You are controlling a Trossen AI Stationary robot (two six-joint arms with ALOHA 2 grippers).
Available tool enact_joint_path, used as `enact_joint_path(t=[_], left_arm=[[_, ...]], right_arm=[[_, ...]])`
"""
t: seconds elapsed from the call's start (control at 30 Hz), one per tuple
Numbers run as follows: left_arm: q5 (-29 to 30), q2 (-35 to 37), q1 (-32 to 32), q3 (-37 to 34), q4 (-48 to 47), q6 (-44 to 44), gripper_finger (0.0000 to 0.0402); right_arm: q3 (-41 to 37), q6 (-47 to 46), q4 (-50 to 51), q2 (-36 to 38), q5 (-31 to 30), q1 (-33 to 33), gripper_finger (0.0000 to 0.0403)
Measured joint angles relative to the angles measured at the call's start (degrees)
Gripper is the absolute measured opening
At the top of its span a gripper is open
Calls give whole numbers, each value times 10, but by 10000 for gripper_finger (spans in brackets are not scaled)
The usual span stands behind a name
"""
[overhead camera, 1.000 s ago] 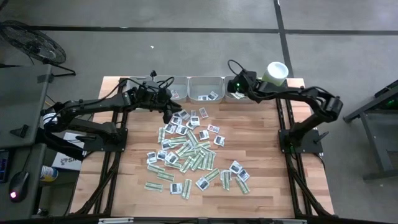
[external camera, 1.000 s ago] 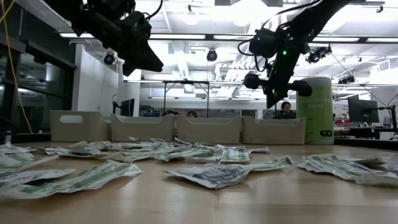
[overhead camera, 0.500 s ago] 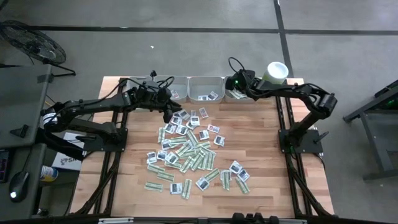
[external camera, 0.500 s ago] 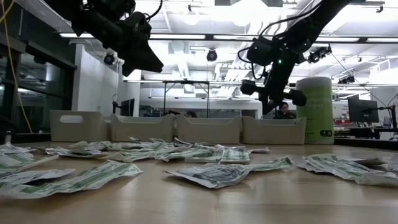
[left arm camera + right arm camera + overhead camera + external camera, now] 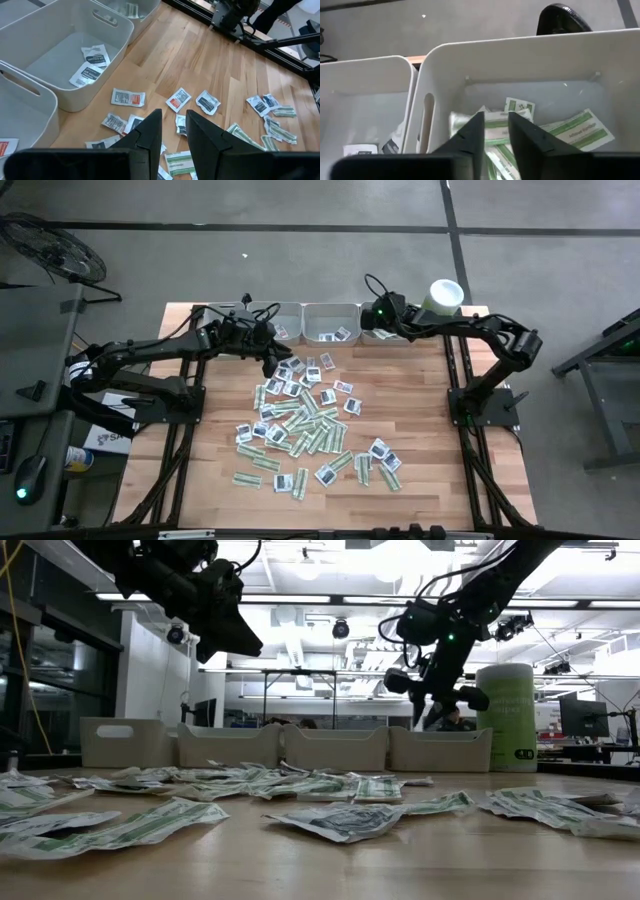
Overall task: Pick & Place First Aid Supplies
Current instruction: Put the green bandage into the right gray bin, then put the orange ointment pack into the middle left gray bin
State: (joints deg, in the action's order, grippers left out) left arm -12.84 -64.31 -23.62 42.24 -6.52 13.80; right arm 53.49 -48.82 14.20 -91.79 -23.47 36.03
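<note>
L arm comes in from the table's left edge. L gripper hangs above the top-left fringe of the sachets, near the back trays. L wrist view: fingers stand a narrow gap apart, nothing between them; loose sachets lie on bare wood below.

Sachet pile sits mid-table, scattered, no piece touching a table edge. Wide bare wood on the left strip, right strip and along the front. Low view: pile lies flat; front edge clear save a few sachets near the lens.

Trays: a row of grey bins along the back edge, set side by side w/ almost no gap. L wrist view shows one bin holding two squarish sachets, floor otherwise bare. Middle bin in the high view holds a few dark-marked pieces.

R arm reaches in from the right edge. R gripper is over the rightmost bin, beside the tub at the back-right corner. R wrist view: fingers slightly parted, nothing gripped; green-white strips lie on that bin's floor beneath. Little room between gripper, bin wall and tub.
</note>
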Motion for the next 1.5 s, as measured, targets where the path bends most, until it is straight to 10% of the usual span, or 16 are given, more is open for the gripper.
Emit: enact_joint_path(t=[0.27,1.07,1.5], left_arm=[[-5,1,0,0,-1,0,87],[-7,1,0,0,-5,0,87],[-7,2,0,0,-4,0,87]], right_arm=[[0,43,6,14,57,0,144],[1,431,-54,85,232,-162,146],[1,18,35,62,247,-209,140]])
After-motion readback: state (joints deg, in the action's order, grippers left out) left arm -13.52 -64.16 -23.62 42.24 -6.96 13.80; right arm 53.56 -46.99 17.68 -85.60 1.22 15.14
